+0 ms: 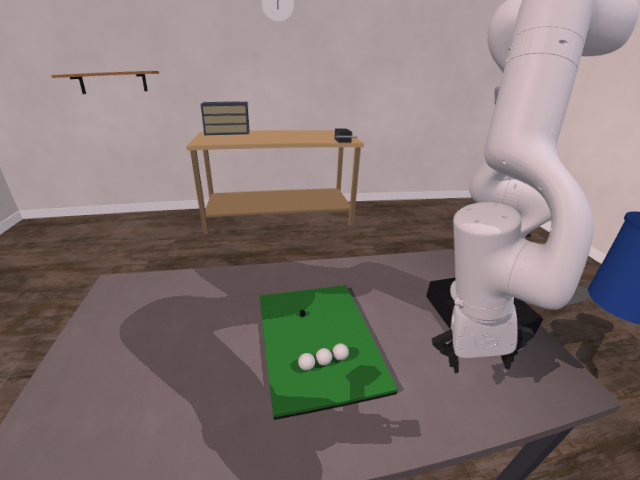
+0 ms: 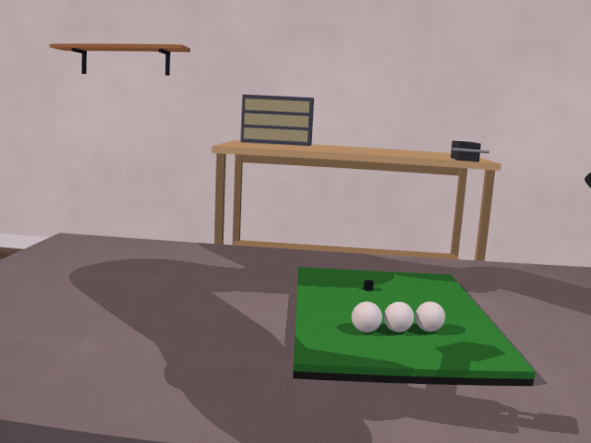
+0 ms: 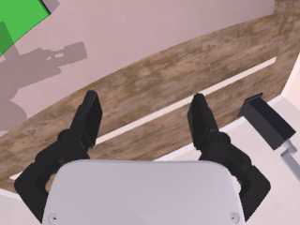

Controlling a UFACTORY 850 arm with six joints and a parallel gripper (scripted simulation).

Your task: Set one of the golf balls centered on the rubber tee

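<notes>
Three white golf balls lie in a row, touching, on a green mat in the middle of the grey table. They also show in the exterior view. A small black rubber tee stands on the far part of the mat, apart from the balls; it also shows in the exterior view. My gripper hangs to the right of the mat, high above the table, fingers wide open and empty. In the wrist view the gripper has nothing between its fingers, and only a corner of the mat shows.
The arm's white base and links stand at the table's right side. A blue object is at the far right. A wooden side table with a drawer box and a small black device stands by the back wall.
</notes>
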